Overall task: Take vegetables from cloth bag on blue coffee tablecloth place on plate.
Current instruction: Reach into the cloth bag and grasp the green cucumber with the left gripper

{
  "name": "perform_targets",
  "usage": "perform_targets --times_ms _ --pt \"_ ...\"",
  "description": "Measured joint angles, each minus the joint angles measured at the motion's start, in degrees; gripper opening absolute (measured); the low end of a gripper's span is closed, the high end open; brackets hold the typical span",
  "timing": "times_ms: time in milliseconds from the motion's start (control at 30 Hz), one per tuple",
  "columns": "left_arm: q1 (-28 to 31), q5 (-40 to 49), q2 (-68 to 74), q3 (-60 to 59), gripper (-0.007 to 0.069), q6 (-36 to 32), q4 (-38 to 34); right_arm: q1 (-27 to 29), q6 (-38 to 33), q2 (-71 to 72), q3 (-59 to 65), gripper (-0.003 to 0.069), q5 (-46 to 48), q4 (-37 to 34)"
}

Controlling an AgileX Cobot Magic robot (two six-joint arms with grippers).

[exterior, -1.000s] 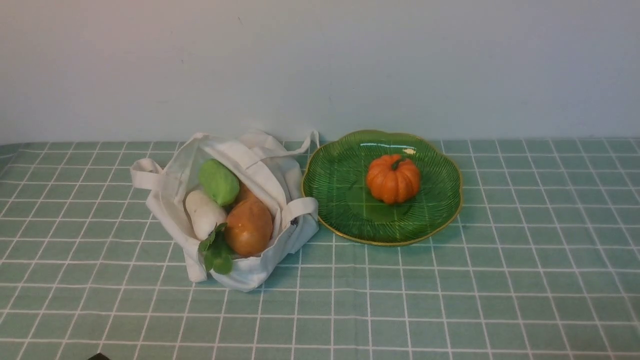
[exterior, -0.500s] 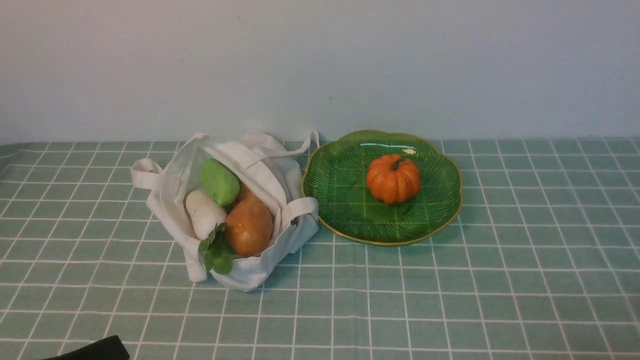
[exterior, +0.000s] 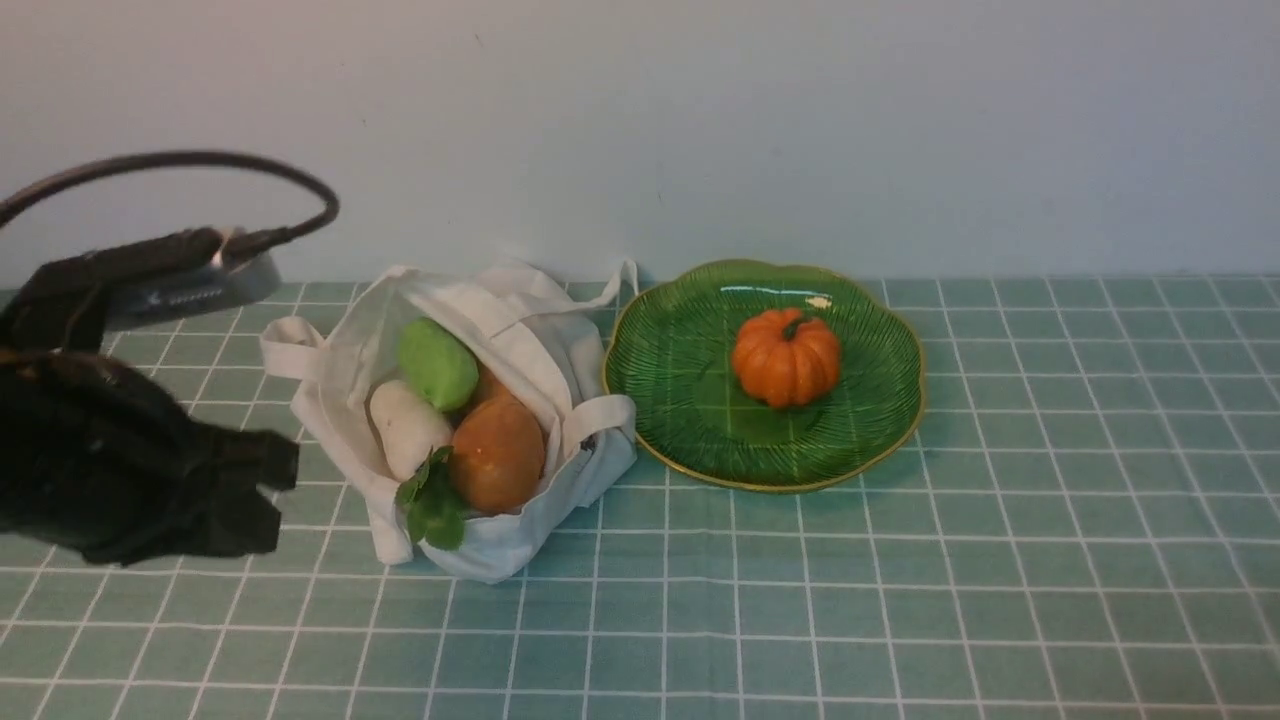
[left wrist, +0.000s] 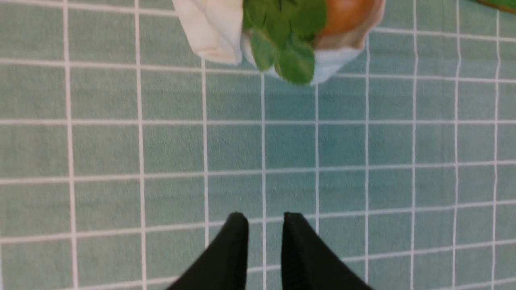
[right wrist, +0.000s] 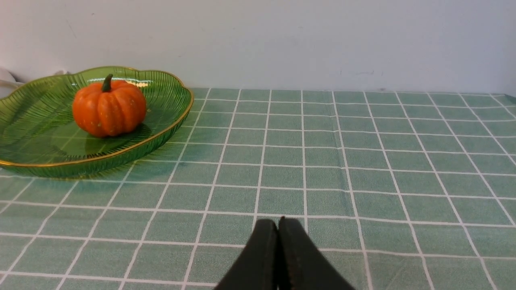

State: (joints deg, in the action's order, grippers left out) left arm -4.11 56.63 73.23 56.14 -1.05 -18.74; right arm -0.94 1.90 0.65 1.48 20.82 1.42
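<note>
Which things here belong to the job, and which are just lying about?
Job: bag, green vegetable, radish, potato, plate, tablecloth, left gripper.
Lying about: pumpkin, on the plate, not in the bag; cable.

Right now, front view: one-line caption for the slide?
Left arm beside the cloth bag, which holds radish, cucumber and potato; pumpkin on green plate.

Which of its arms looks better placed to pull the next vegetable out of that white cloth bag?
The left. Its black fingers hover just beside the off-white fabric tote bag; the right fingers, shut, are over by the dark green scalloped plate, farther from it.
</note>
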Motion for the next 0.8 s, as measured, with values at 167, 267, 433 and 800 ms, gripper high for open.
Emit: perform_targets --times_ms 167,267,433,800 --pt "0.00 -1.87 10.81 8.79 0.0326 0.00 0.00 0.00 0.00 0.00 0.00 -0.0017 0.00 0.00" --pt "0.00 -2.95 15.19 12.07 0.0415 -0.17 -0.67 0.00 0.00 0.00 0.00 -0.0017 0.00 0.00" --pt "0.00 -3.29 24.56 19.47 0.0533 -3.27 -4.54 0.00 0.00 0.00 0.00 -0.0017 0.00 0.00" --pt "0.00 -6.31 38.42 29.35 0.0544 -4.49 -6.87 0.00 0.00 0.00 0.00 -0.0017 0.00 0.00"
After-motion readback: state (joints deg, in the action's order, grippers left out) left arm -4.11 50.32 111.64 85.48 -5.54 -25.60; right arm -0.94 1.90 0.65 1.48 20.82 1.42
